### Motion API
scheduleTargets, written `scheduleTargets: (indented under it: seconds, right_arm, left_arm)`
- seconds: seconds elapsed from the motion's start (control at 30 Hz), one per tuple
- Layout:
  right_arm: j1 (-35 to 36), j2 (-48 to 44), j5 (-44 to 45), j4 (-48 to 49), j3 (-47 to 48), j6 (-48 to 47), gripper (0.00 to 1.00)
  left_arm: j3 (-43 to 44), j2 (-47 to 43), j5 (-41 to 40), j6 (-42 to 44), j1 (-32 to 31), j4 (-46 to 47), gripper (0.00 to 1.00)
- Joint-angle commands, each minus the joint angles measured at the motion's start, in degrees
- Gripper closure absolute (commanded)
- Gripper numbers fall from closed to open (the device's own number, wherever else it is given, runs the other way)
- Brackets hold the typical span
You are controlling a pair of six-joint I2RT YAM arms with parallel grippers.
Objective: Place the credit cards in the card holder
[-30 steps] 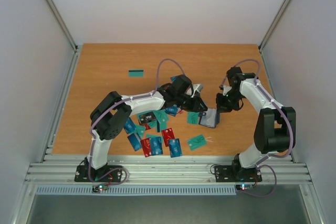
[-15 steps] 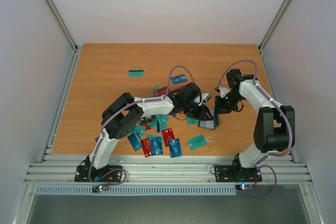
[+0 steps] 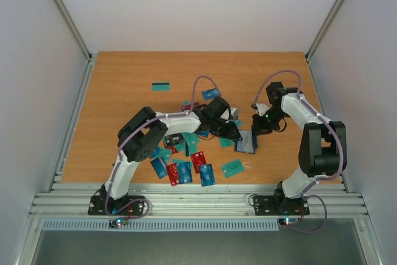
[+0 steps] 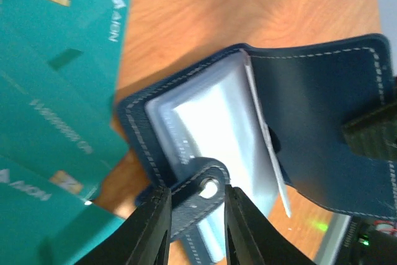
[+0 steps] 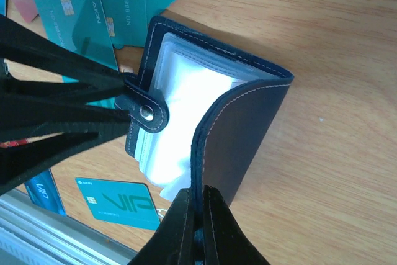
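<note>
The dark navy card holder (image 3: 246, 142) lies open on the table right of centre, its clear sleeves (image 5: 180, 128) showing. My left gripper (image 4: 197, 215) is part open round its clasp tab (image 4: 200, 189), which sits between the jaws. The holder's raised cover (image 5: 242, 134) is pinched at its edge by my right gripper (image 5: 198, 206), which is shut. In the top view the left gripper (image 3: 236, 133) and the right gripper (image 3: 255, 130) meet at the holder. Credit cards (image 3: 186, 159) in teal, blue and red lie scattered left of it. None is in the sleeves that show.
One teal card (image 3: 161, 86) lies alone at the back left. Another teal card (image 3: 232, 167) lies in front of the holder. Several teal cards (image 4: 49, 91) overlap right beside the holder's left edge. A metal rail (image 3: 198, 203) runs along the near table edge.
My left arm reached down to the card holder and its jaws narrowed round the clasp tab. The holder came down from tilted to flatter. My right gripper kept its hold on the cover.
</note>
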Motion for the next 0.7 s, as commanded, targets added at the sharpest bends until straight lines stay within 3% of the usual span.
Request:
scheduleTargets:
  seconds: [0.0, 0.27, 0.5, 0.6, 0.67]
  right_arm:
    - [-0.1, 1.3, 0.2, 0.3, 1.4, -1.3, 0.96]
    - [-0.1, 0.2, 1.6, 0.7, 0.8, -0.6, 0.96]
    - [-0.1, -0.3, 2.8, 1.4, 0.0, -0.1, 0.97]
    - [-0.1, -0.4, 3.2, 1.5, -0.3, 0.3, 0.89]
    - [-0.1, -0.7, 3.4, 1.5, -0.5, 0.7, 0.78]
  left_arm:
    - [-0.1, -1.4, -5.1, 4.0, 0.1, -2.6, 0.75]
    - [-6.5, -9.8, 0.3, 6.9, -1.5, 4.3, 0.74]
    - [-4.6, -4.2, 2.6, 6.2, -3.1, 3.9, 0.76]
    - [-4.4, -2.1, 2.1, 4.4, -3.4, 4.6, 0.78]
    - [-4.5, -1.1, 1.2, 3.8, -3.4, 4.6, 0.79]
